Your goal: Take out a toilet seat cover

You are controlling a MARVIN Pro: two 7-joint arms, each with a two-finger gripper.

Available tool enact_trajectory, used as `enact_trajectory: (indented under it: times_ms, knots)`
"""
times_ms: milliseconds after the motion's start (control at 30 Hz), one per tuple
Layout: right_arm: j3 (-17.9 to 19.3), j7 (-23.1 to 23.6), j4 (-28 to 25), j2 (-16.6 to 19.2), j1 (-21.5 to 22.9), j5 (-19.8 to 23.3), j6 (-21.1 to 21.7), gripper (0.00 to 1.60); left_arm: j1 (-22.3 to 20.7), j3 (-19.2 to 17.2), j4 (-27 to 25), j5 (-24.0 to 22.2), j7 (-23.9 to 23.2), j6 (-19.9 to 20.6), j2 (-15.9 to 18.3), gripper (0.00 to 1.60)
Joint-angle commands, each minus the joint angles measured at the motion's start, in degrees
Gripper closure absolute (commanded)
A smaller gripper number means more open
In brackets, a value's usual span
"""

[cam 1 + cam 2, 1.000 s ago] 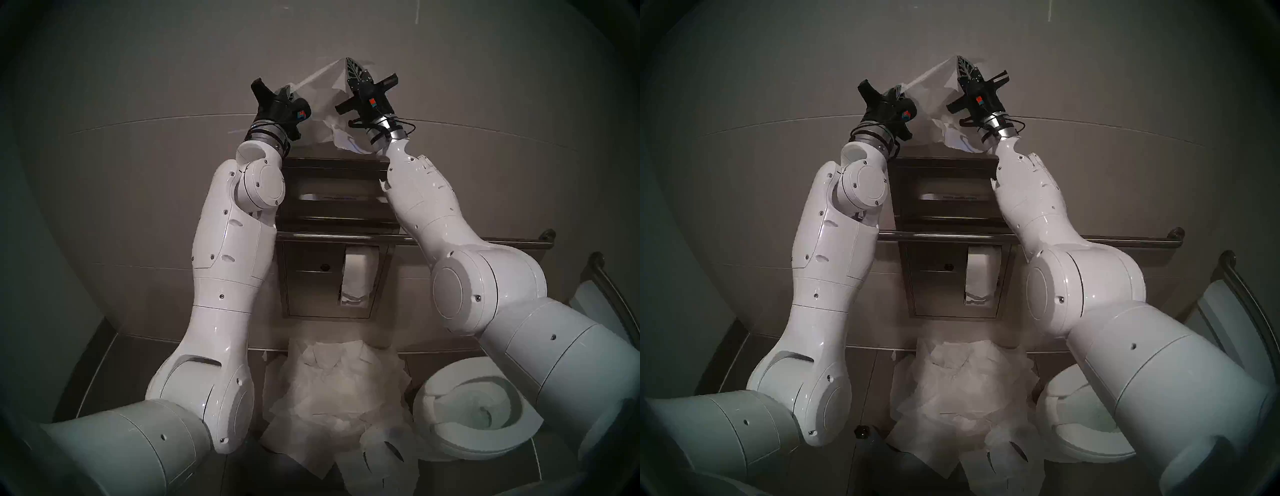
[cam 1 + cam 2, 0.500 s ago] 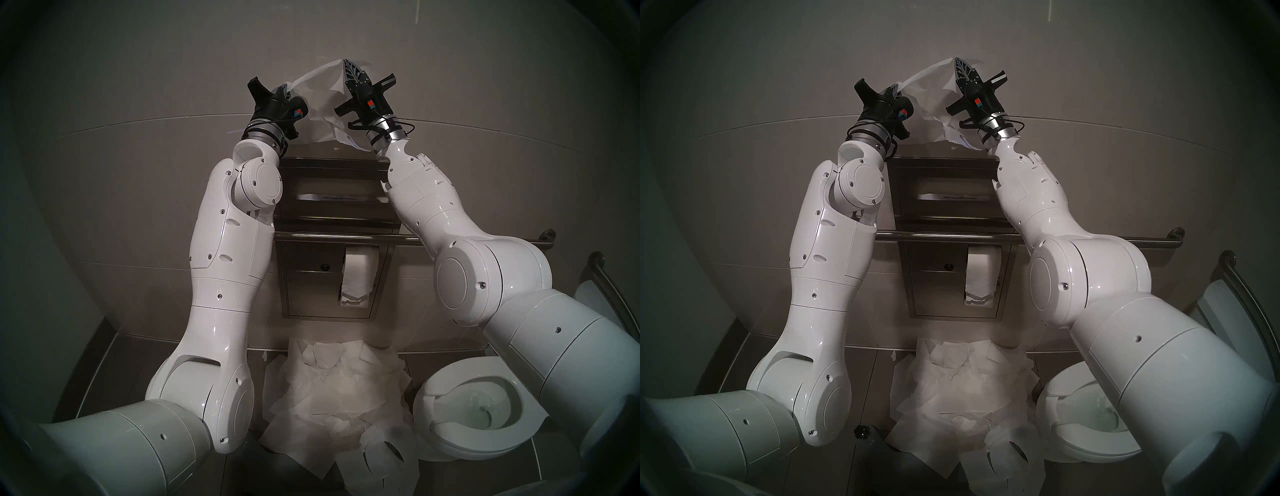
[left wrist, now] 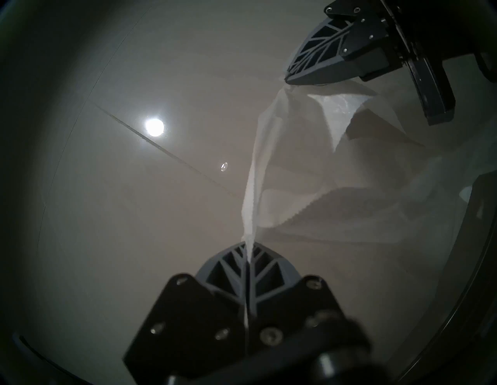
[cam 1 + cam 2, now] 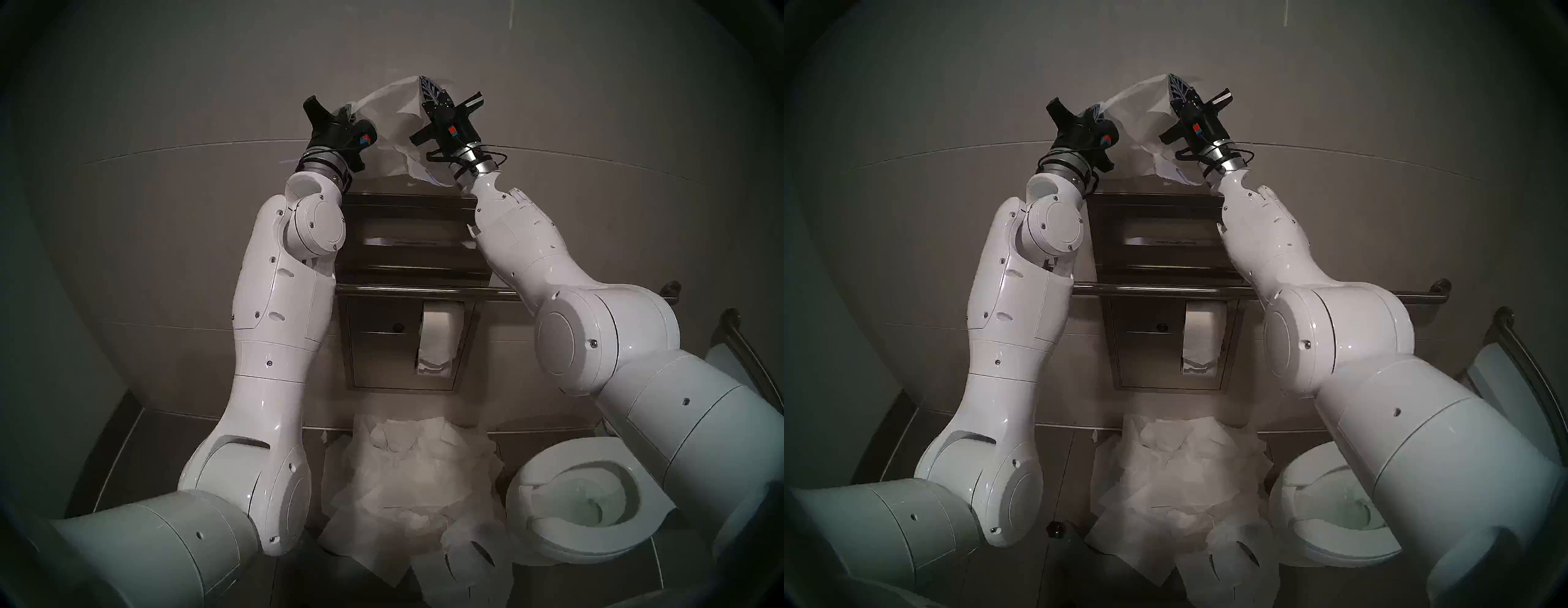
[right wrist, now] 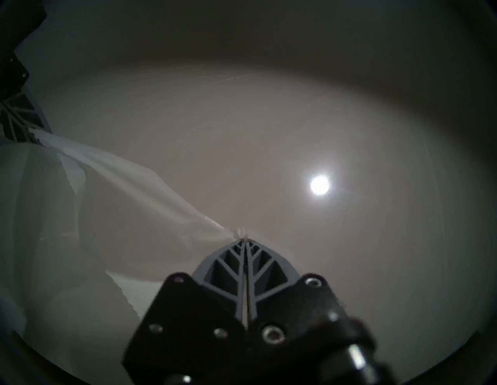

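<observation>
The toilet seat cover [image 4: 392,119] is a thin translucent white sheet held up against the wall above the steel dispenser [image 4: 409,237]. My left gripper [image 4: 348,111] is shut on its left top edge. My right gripper [image 4: 424,83] is shut on its right top edge. The sheet hangs crinkled between them, its lower end just above the dispenser top. It also shows in the head stereo right view [image 4: 1144,114]. In the left wrist view the sheet [image 3: 258,172] runs from my left gripper [image 3: 248,246] to the right one [image 3: 289,78]. In the right wrist view it [image 5: 121,177] runs left from my right gripper [image 5: 243,239].
A grab bar [image 4: 424,291] crosses below the dispenser. Under it a steel panel holds a toilet paper roll [image 4: 439,335]. Several crumpled seat covers [image 4: 407,488] lie heaped on the floor. The toilet [image 4: 581,501] stands at the lower right.
Both grippers keep their hold on the sheet. The right wrist has turned a little and the top edge of the sheet has gone from taut to slightly bowed. The left gripper has shifted slightly left.
</observation>
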Motion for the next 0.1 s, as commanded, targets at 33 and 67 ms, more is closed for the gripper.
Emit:
enact_trajectory:
  times_ms: [33, 67]
  knots:
    - [-0.47, -2.11, -0.77, 0.18, 3.64, -0.58, -0.05, 1.60, -2.24, 0.06, -1.65, 0.14, 0.34, -0.04, -0.24, 1.60]
    - [-0.40, -2.40, -0.84, 0.03, 3.56, -0.42, -0.05, 1.60, -2.20, 0.05, -1.73, 0.14, 0.33, -0.06, -0.25, 1.60]
